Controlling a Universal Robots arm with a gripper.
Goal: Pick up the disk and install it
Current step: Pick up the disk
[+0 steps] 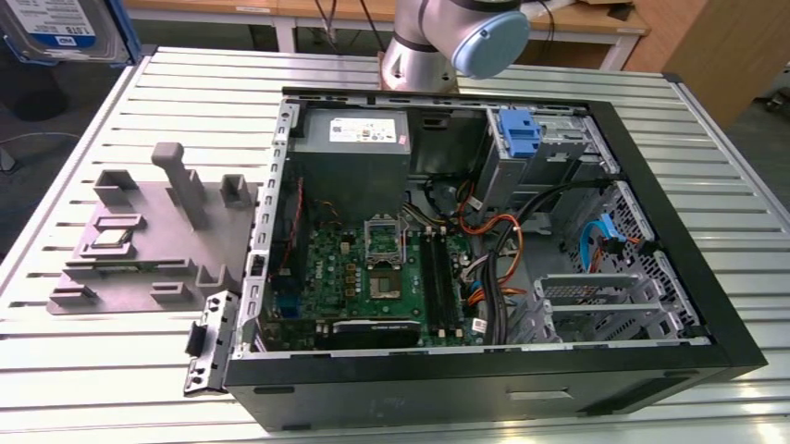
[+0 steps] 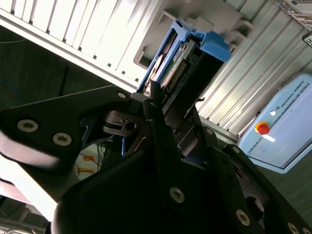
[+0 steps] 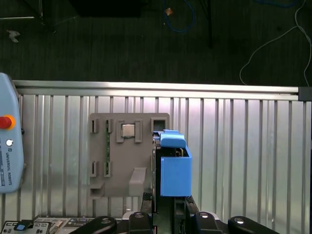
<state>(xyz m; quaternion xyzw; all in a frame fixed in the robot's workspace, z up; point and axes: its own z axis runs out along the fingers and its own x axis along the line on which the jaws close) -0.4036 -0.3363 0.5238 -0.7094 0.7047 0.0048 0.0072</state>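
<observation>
Your gripper [image 2: 170, 102] sits closest to the lens in the second wrist view, its black fingers clamped on the disk [image 2: 183, 58], which hangs clear above the ribbed desk [image 2: 97, 29]. In the first wrist view the disk's blue carrier overlaps the edge of the grey fixture plate [image 3: 122, 165], with bare slats on its other side and the desk's rim beyond. In the exterior view the disk shows in the upper corner on the exterior view's left, away from the open computer case [image 1: 494, 370], where a blue bracket [image 1: 519, 134] stands by the far wall.
</observation>
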